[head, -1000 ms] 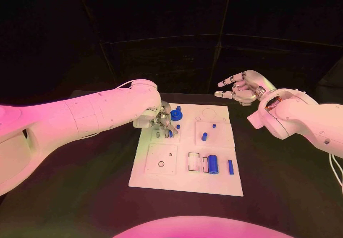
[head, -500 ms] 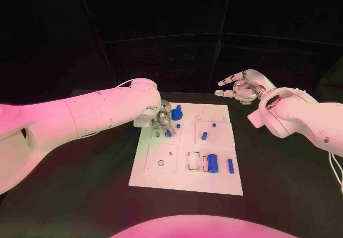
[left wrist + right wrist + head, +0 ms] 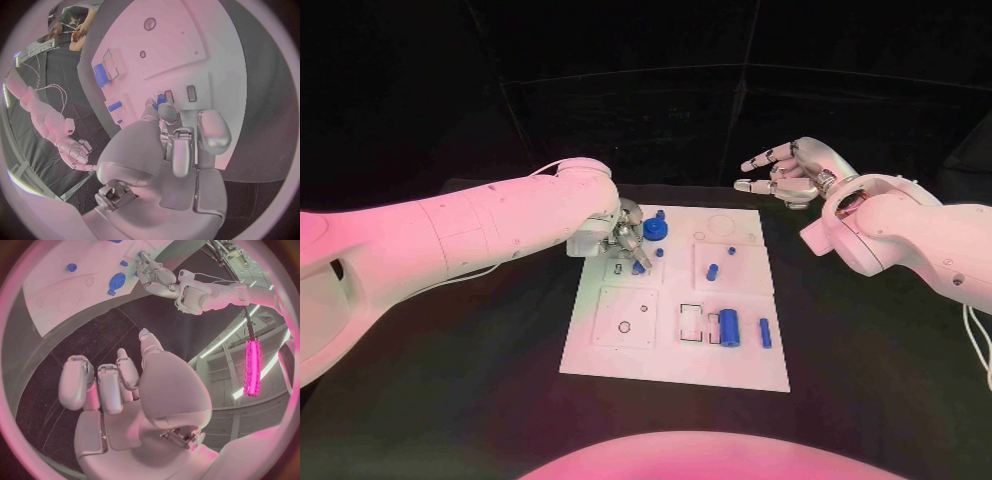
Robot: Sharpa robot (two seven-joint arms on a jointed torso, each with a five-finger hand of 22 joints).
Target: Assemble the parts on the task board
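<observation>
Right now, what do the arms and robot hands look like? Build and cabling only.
Both arms are smooth white shells with rounded joint housings. The left arm has a thin pale cable looping near its wrist; the right arm has one along its underside. The left robot hand and right robot hand are silver, with rounded segmented fingers. No markings are legible.

Dim dark room, pink light on white surfaces, fisheye bending at wrist-view edges
</observation>
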